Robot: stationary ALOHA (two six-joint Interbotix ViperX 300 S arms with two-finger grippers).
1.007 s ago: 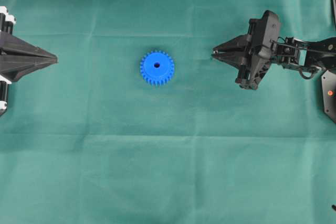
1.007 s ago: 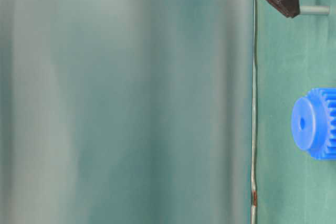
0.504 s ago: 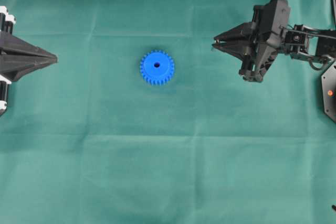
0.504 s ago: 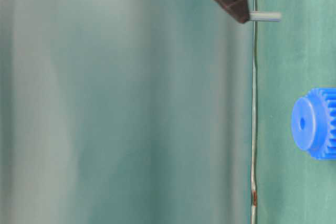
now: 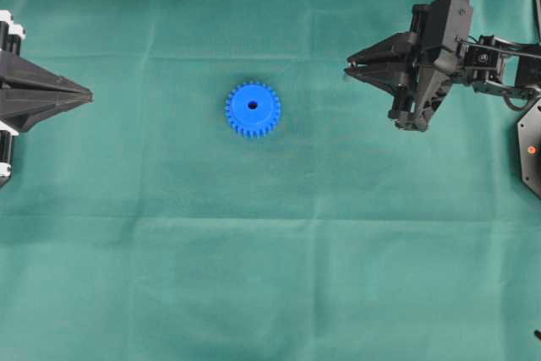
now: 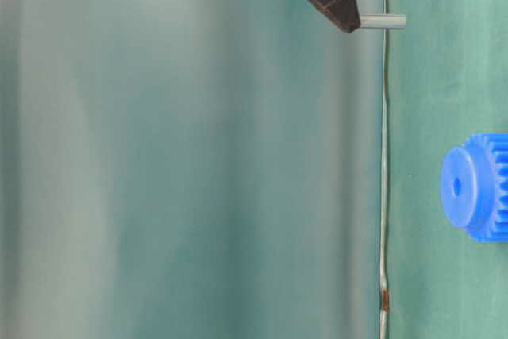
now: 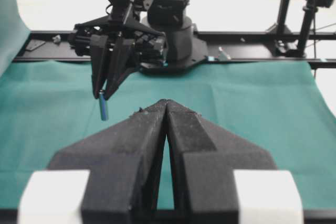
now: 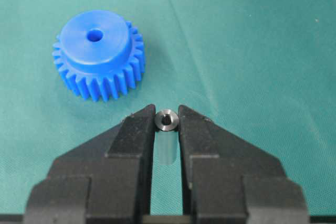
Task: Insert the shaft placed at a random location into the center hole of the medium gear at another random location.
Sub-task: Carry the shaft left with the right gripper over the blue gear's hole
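The medium gear (image 5: 253, 109) is a bright blue toothed wheel lying flat on the green cloth, its dark center hole (image 5: 253, 106) facing up. It also shows in the right wrist view as the gear (image 8: 97, 53) with the hole (image 8: 95, 35). My right gripper (image 5: 347, 68) hangs above the cloth to the gear's right, shut on the shaft (image 8: 167, 120), a short silvery pin pinched at its top between the fingertips. The shaft (image 6: 382, 21) points down at the cloth and shaft (image 7: 103, 108) hangs clear of it. My left gripper (image 5: 88, 95) rests shut at the left edge, with nothing in it.
Green cloth (image 5: 270, 276) covers the whole table. The right arm's black base (image 7: 170, 35) stands at the far side. A dark mount with a red light (image 5: 531, 150) sits at the right edge.
The right gripper has risen with the shaft, lifting it off the cloth, and shifted slightly toward the far side. The gear and the left gripper have not moved.
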